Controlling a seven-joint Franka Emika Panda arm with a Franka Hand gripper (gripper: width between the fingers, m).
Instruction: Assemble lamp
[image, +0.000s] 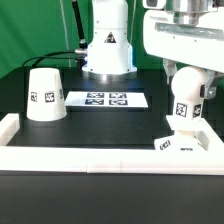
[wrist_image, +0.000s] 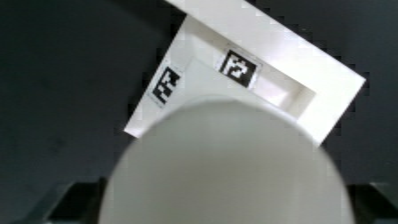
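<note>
My gripper (image: 187, 80) is open around the ball-shaped bulb (image: 183, 112), which stands upright, stem down, at the exterior view's right. The small flat square base (image: 172, 143) lies just below the stem, by the white front wall. In the wrist view the bulb's round head (wrist_image: 222, 160) fills the foreground between my dark fingers (wrist_image: 68, 205), and the tagged base (wrist_image: 240, 75) shows beyond it. I cannot tell whether the stem touches the base. The tapered shade (image: 45, 95) stands mouth down at the exterior view's left.
The marker board (image: 105, 100) lies flat in the middle of the black table. A low white wall (image: 90, 156) runs along the front and both sides. The arm's white pedestal (image: 107, 50) stands at the back.
</note>
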